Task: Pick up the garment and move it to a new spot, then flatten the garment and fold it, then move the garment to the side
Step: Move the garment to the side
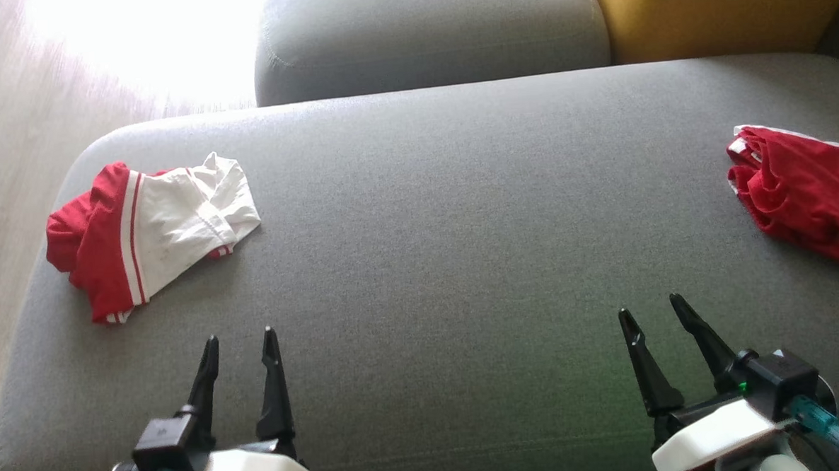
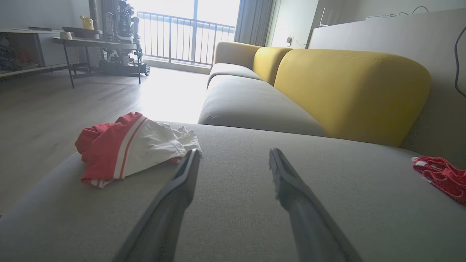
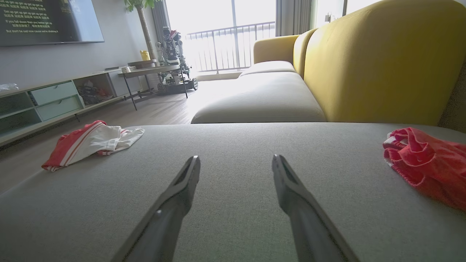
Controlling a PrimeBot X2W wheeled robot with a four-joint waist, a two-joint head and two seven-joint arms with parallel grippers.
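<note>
Both left gripper and right gripper hang open, empty; likely best to pinch the crumpled red garment at its near edge, lifting clear.

Left pincer and right pincer low, spread wide, empty.

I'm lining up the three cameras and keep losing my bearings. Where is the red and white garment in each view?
Head view: red and white garment at the upper left, near the grey cushion's left edge.
Left wrist view: red and white garment left of centre, at mid-height.
Right wrist view: red and white garment at the far left, mid-height.
Shared landmark: the yellow backrest, toward the upper right in all three.
</note>
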